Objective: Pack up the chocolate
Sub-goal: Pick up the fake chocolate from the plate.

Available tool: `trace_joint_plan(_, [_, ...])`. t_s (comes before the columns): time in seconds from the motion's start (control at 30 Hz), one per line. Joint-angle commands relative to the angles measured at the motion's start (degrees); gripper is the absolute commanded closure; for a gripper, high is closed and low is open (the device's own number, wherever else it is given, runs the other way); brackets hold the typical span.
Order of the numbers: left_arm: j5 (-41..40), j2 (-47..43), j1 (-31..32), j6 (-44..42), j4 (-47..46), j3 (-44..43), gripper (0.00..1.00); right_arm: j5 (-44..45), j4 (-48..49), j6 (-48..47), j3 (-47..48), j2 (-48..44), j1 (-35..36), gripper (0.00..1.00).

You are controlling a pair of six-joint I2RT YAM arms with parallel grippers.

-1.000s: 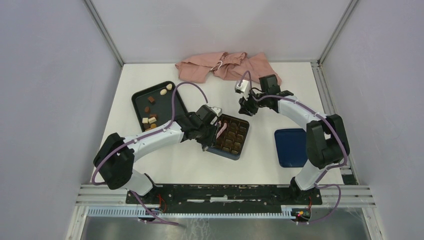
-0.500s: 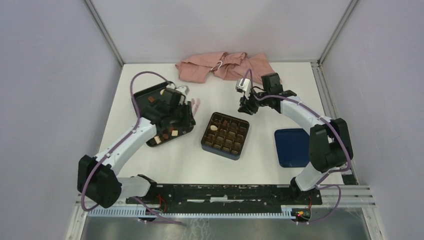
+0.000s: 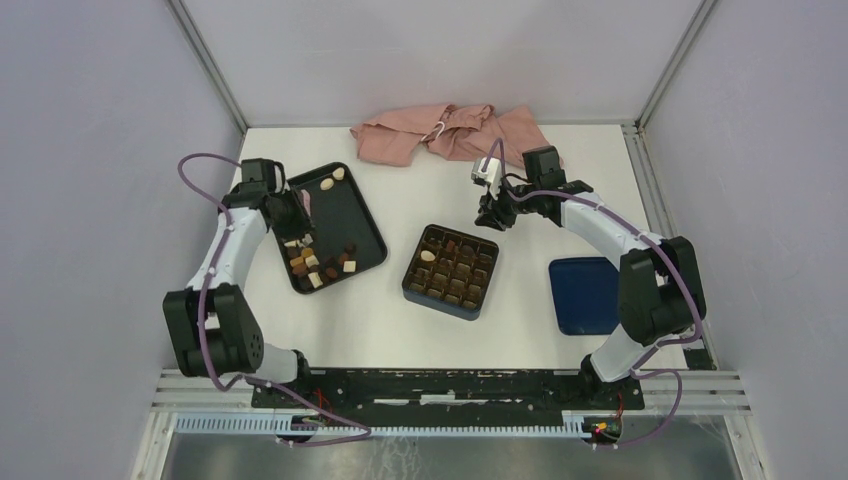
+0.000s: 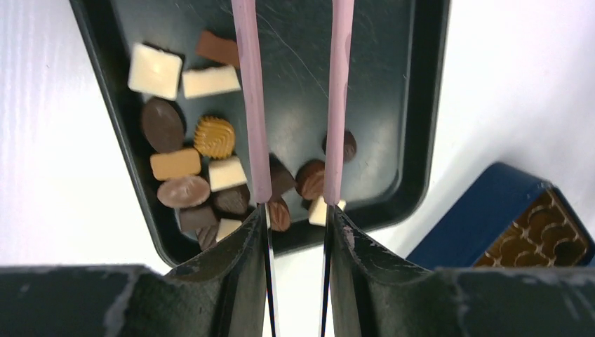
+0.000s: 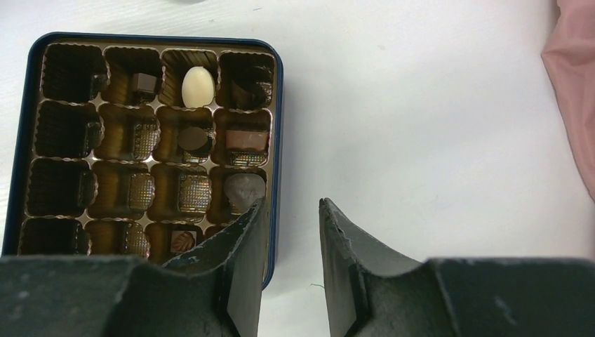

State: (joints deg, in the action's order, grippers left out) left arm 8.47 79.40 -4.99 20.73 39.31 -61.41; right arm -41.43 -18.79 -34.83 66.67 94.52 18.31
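Left wrist view: the left claw (image 4: pixel 295 203), parted around pink tongs, hangs over the tray (image 4: pixel 421 105); straddle one chocolate (image 4: pixel 311 179) squarely. Right claw (image 5: pixel 289 210) waits, parted and empty.

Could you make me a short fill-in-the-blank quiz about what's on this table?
1. The loose chocolate pieces lie in a black ____.
2. The single cream-white piece in the blue box is ____ in shape.
3. The crumpled cloth at the far edge of the table is ____ in colour.
4. The left gripper hangs above the ____.

Missing words: tray; oval; pink; tray
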Motion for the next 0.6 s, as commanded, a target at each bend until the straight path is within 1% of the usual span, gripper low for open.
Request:
trace_joint_plan(0.0, [0.2,6.9,-2.8,-3.4,0.4,-7.2,0.61,-1.9,0.0,-0.7,1.1,-0.4,-0.2,0.61])
trace_joint_plan(0.33, [-1.4,22.6,-3.8,-3.7,6.5,-21.6,0.60,-2.5,0.1,-0.6,1.1,0.2,-0.1,0.61])
trace_joint_plan(0.57, [-2.5,28.6,-3.9,-3.6,10.2,-28.1,0.60,-2.6,0.1,-0.7,1.0,0.2,0.0,0.61])
